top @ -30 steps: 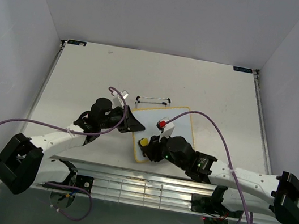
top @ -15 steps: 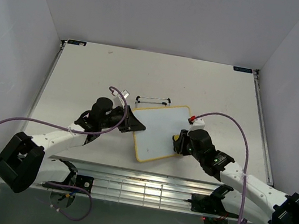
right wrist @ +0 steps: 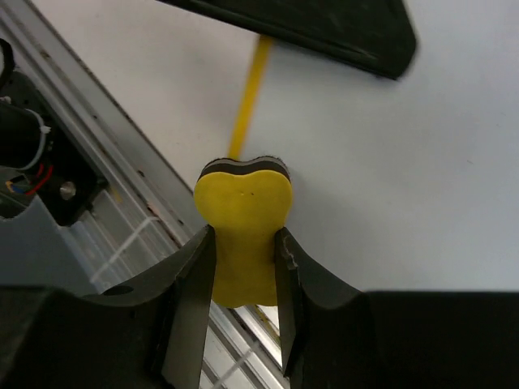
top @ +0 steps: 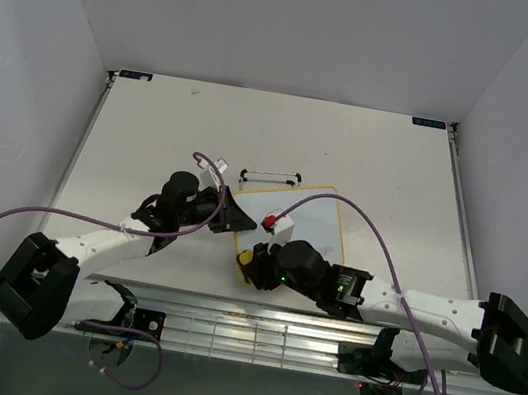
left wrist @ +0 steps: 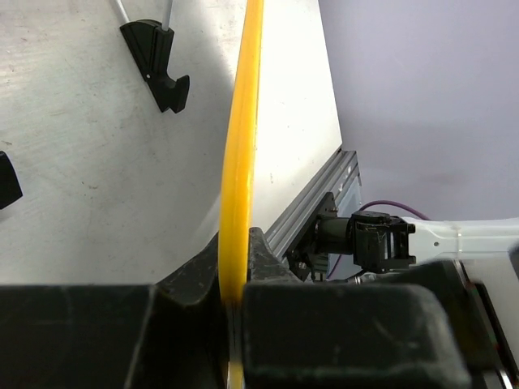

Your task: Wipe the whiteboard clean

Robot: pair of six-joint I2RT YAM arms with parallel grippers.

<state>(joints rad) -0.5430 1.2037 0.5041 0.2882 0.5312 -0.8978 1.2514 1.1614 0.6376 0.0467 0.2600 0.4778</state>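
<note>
The whiteboard point(top: 317, 217) lies a little askew on the table point(top: 155, 119), in the middle and toward the near edge. Your left pincer point(top: 237, 221) is clamped tight on its left side. In the left wrist view, that pincer point(left wrist: 235, 284) has its jaws closed on the yellow frame point(left wrist: 239, 162), seen edge-on.

Your right pincer point(right wrist: 243, 259) grips the yellow eraser point(right wrist: 243, 203) between its fingers. The eraser's rounded end sticks out over the board's white face, close to the frame strip. From above, the right pincer point(top: 252, 256) is at the board's near-left corner, just beside the left one.

Half a second ago your right arm was out at the board's right edge. It has since swept back across to that near-left corner, about where it was a second ago. Your left arm and the board have not shifted in that time. What shows of the board's face is plain white.

The black wire stand point(top: 271, 175) lies just beyond the board's far edge. The table is pale and lightly scuffed, with a metal rail point(top: 251, 332) along its near side. Plain light walls point(top: 294, 20) close it in at the back and both sides. A purple cable point(top: 371, 226) loops above the right arm.
</note>
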